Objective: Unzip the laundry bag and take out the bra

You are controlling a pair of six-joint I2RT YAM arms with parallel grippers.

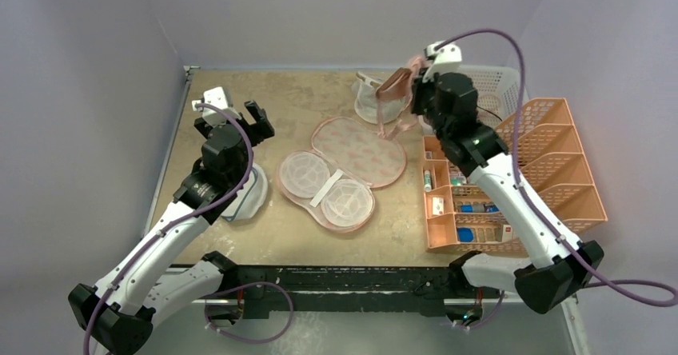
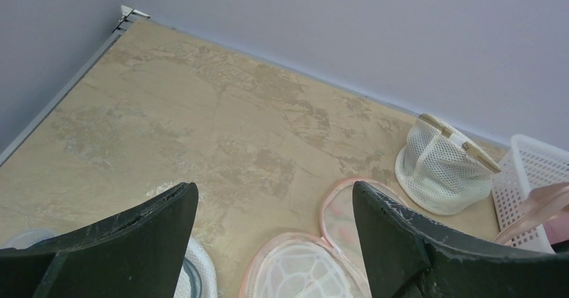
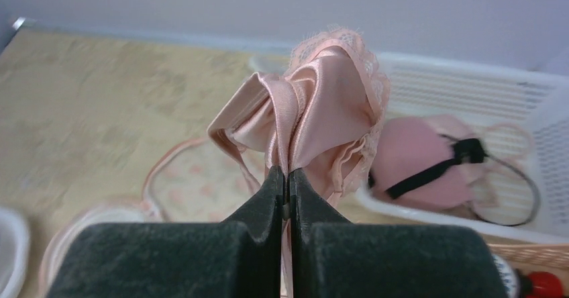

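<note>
the right gripper [image 3: 287, 174] pinches the bra [image 3: 325, 107] tight in mid-air, while the left gripper [image 2: 274, 192] gapes wide and empty.

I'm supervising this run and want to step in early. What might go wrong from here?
1. The right gripper pinches only a bunched fold of the bra, so it may slip free in transit.
2. A thin strap loop hangs toward the laundry bag and the white mesh pouch; it might catch and drag one.
3. The white basket sits just behind; a drop there could tangle with what is inside.
</note>
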